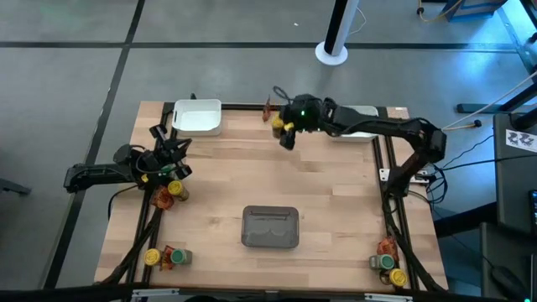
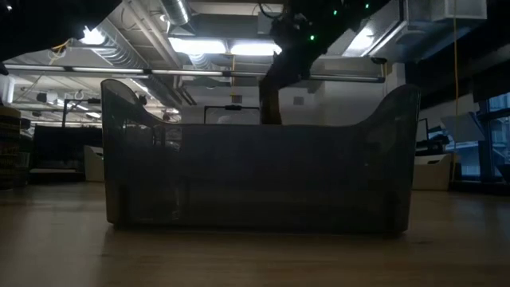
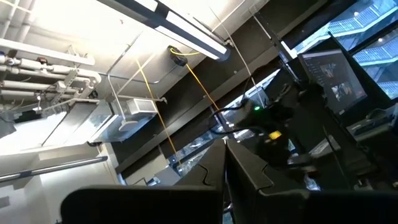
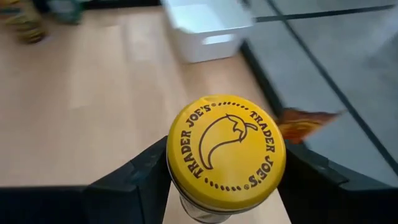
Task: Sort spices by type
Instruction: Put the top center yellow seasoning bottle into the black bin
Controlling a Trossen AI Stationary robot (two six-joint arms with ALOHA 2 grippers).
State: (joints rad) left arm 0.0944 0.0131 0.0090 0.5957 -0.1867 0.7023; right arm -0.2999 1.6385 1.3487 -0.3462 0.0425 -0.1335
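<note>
My right gripper (image 1: 286, 134) hangs above the table's far middle, shut on a yellow-lidded spice jar (image 4: 226, 152); the jar (image 1: 282, 126) is off the wood. A reddish-orange packet (image 1: 268, 107) lies at the far edge just beyond it, also seen as the packet (image 4: 305, 124) in the right wrist view. My left gripper (image 1: 172, 151) waits at the table's left side, shut on nothing and pointing upward. More jars and packets (image 1: 172, 191) lie by the left arm, at the near left corner (image 1: 165, 257) and at the near right corner (image 1: 388, 262). My right gripper pinches the jar between its two fingers (image 4: 134, 180), one on each opposite side of the jar just below the yellow lid's rim (image 4: 180, 186). The fingers slant down from the table's right side. The jar is lifted clear, tilted, its lid facing back toward the wrist.
A white tray (image 1: 197, 117) stands at the far left, a second white tray (image 1: 362, 124) at the far right under the right arm. A grey mesh tray (image 1: 270, 226) sits near the front middle and fills the low view (image 2: 259, 171). Bare wood lies between them.
</note>
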